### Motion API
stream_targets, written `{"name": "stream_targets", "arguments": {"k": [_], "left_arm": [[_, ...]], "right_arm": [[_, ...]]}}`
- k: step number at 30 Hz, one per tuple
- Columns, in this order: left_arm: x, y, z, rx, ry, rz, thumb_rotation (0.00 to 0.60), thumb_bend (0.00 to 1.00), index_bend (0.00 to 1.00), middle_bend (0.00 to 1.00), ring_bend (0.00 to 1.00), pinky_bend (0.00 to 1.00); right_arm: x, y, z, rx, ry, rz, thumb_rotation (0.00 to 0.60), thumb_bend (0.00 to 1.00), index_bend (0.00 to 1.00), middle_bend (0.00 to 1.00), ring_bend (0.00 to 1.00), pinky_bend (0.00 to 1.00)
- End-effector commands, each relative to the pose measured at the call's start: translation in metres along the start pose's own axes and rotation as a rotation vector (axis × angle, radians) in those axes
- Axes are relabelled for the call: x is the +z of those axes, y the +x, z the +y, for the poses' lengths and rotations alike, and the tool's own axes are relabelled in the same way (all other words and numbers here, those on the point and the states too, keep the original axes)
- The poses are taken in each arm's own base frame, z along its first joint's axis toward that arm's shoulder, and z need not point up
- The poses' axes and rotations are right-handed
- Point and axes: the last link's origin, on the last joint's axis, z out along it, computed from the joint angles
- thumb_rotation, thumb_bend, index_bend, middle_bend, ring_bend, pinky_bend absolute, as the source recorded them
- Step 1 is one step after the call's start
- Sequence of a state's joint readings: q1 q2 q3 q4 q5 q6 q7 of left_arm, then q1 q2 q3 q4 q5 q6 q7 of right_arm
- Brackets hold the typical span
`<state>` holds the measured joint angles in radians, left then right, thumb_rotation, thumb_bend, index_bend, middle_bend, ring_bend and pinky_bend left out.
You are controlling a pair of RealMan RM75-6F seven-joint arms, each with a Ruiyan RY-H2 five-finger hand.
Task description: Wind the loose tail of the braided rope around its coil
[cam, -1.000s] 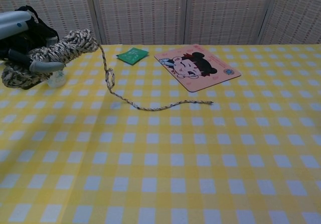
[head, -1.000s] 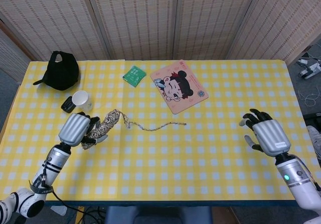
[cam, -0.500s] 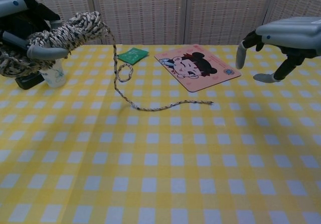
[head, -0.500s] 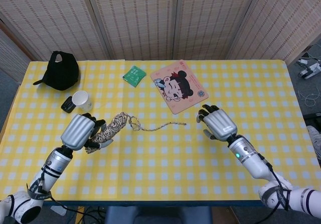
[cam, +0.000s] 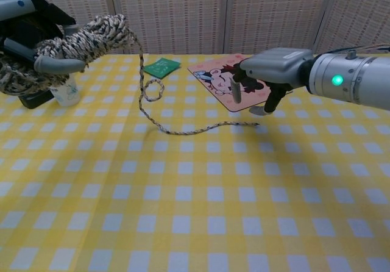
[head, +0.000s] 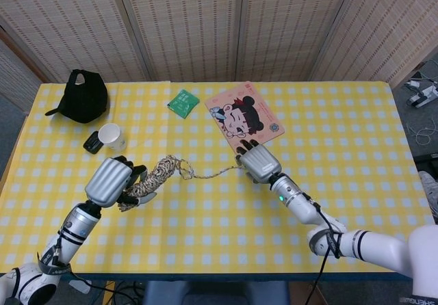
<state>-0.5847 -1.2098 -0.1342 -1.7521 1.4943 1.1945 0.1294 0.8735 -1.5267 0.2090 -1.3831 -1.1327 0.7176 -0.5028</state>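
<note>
Closest to you in the chest view is bare yellow checked surface (cam: 183,223). Just past it lies the loose tail (cam: 207,127) of the rope. It runs mostly side to side, from a small loop below the coil over to its frayed tip on your right.

Your right robot hand (cam: 259,80) hangs just above that tip. Its fingers (cam: 234,92) point down and are spread apart. It holds nothing. In the head view the right robot hand (head: 257,163) sits right at the end of the tail (head: 212,174). So this is the hand nearer to the tail, and the tip lies straight under it.

Your left robot hand (head: 109,181) is clamped on the coil (head: 154,176) and holds it up off the surface. The coil points up and toward the middle. The tail drops down from its high end.

My guess is you lower the right hand onto the tip and pinch it. Then you carry it left, toward the coil (cam: 73,46).

Farther back lie the cartoon mat (head: 243,117), the green packet (head: 183,102), the white cup (head: 112,137) and the black cap (head: 83,96).
</note>
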Motion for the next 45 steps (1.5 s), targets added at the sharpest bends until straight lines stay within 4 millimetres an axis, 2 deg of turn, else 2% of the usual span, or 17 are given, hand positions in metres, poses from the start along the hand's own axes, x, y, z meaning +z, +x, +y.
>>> {"name": "stream_targets", "arguments": {"k": [1,10,15,20,23,32,45], "left_arm": [[-0.001,0.000,-0.001,0.000,0.005,0.000,0.340,0.23,0.77,0.83,0.69,0.54],[-0.007,0.001,-0.003,0.009,0.027,-0.005,0.331,0.23,0.77,0.83,0.69,0.54],[-0.008,0.000,-0.003,0.014,0.029,-0.009,0.329,0.23,0.77,0.83,0.69,0.54],[-0.007,-0.002,-0.004,0.013,0.034,-0.016,0.330,0.23,0.77,0.83,0.69,0.54],[-0.007,-0.003,-0.003,0.013,0.031,-0.018,0.328,0.23,0.77,0.83,0.69,0.54],[-0.008,-0.004,-0.003,0.011,0.032,-0.020,0.328,0.23,0.77,0.83,0.69,0.54],[-0.011,-0.005,-0.005,0.007,0.037,-0.020,0.329,0.23,0.77,0.83,0.69,0.54]], "right_arm": [[0.018,-0.010,-0.016,-0.043,0.022,-0.022,0.600,0.32,0.40,0.22,0.07,0.15],[0.046,-0.024,-0.038,-0.087,0.021,0.013,0.600,0.28,0.44,0.22,0.04,0.11],[0.054,-0.022,-0.042,-0.028,0.005,0.048,0.600,0.26,0.44,0.18,0.00,0.00],[0.059,-0.022,-0.042,-0.019,-0.004,0.069,0.600,0.25,0.44,0.10,0.00,0.00],[0.061,-0.025,-0.041,-0.037,-0.007,0.066,0.600,0.25,0.45,0.09,0.00,0.00],[0.067,-0.033,-0.043,-0.060,-0.008,0.055,0.600,0.26,0.51,0.09,0.00,0.00],[0.076,-0.038,-0.041,-0.081,-0.024,0.037,0.600,0.26,0.52,0.09,0.00,0.00]]}}
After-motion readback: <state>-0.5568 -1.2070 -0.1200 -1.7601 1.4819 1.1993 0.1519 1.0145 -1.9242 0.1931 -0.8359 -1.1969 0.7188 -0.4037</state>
